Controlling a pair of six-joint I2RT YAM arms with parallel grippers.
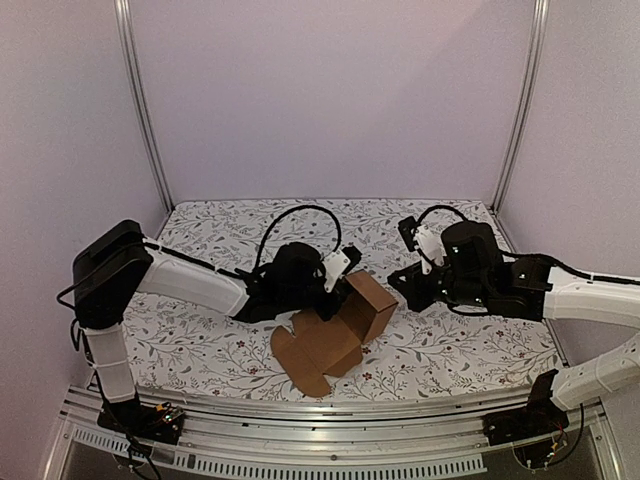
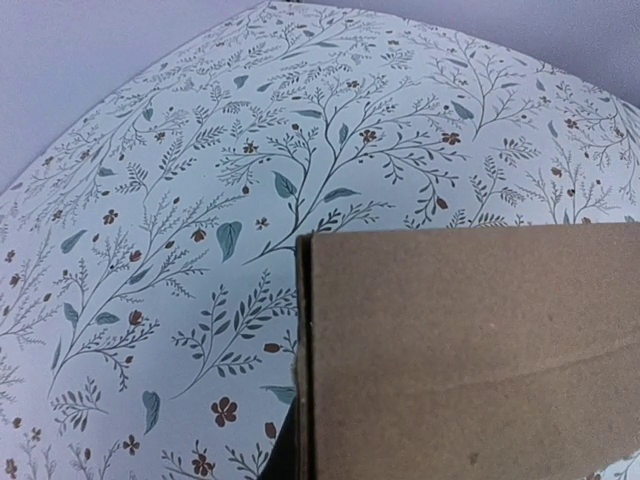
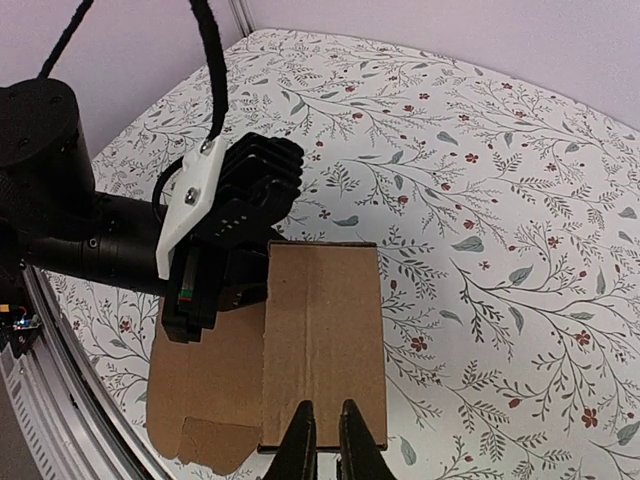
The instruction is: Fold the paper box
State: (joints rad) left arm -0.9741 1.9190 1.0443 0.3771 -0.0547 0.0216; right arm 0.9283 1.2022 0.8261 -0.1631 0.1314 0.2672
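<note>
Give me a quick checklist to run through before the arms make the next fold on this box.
1. Left tool shut: ok.
2. Left tool gripping the box: cannot tell, its fingertips are hidden.
3. One panel raised off the table: ok.
4. Right tool at the panel's near edge: no, it is clear of the box.
5. Right tool holding the panel: no.
6. Tools clear of each other: ok.

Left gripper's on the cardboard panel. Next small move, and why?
Probably tilt the left gripper slightly inward, folding the raised panel of the brown cardboard box along its crease: it looks clamped on that panel, the rest lies flat, and the right gripper hovers clear to the right of the box.
</note>
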